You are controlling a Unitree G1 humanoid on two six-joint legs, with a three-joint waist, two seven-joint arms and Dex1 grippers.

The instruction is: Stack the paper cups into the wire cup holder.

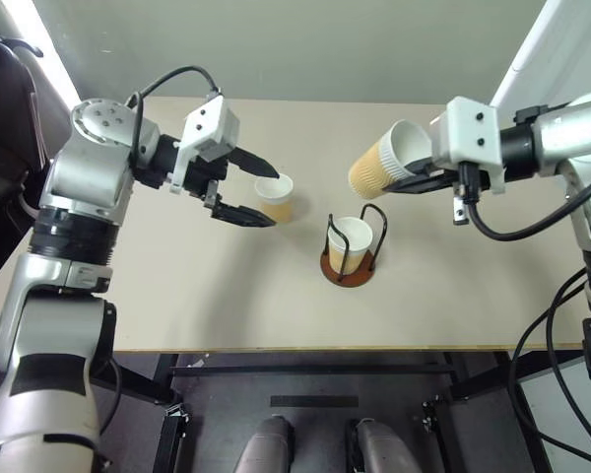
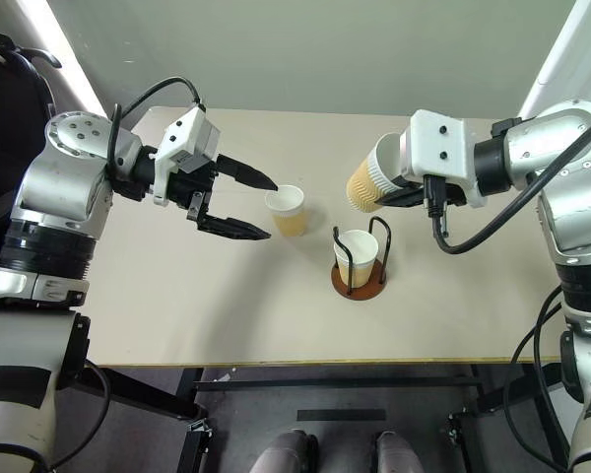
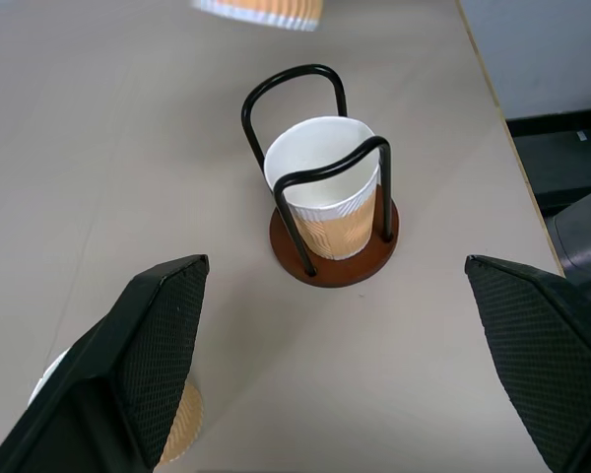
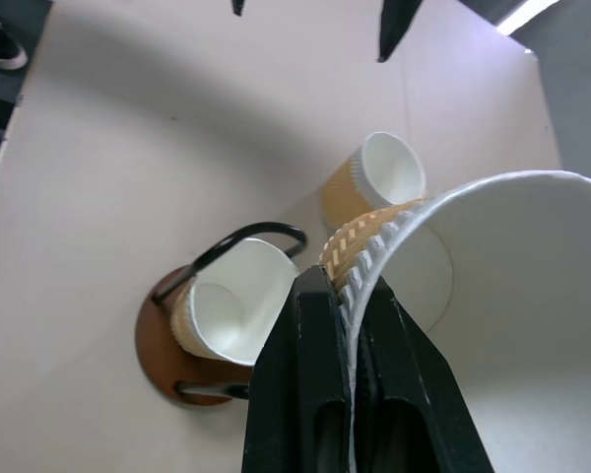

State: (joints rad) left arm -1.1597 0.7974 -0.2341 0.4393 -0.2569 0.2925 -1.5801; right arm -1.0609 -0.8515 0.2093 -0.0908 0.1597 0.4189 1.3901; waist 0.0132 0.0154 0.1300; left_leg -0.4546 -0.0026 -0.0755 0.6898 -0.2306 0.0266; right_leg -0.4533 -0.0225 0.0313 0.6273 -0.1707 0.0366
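Lab-like room (bare table (image 1: pixel 227 305), plain walls)

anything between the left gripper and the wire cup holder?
Yes: a loose paper cup stands on the table just past the open left gripper, short of the wire cup holder. Clearest in the left eye view.

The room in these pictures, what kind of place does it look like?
Probably a robot lab or test room, not a café: a bare beige table on a black metal frame, plain grey walls, loose cables, and just paper cups with a wire cup holder laid out as props.
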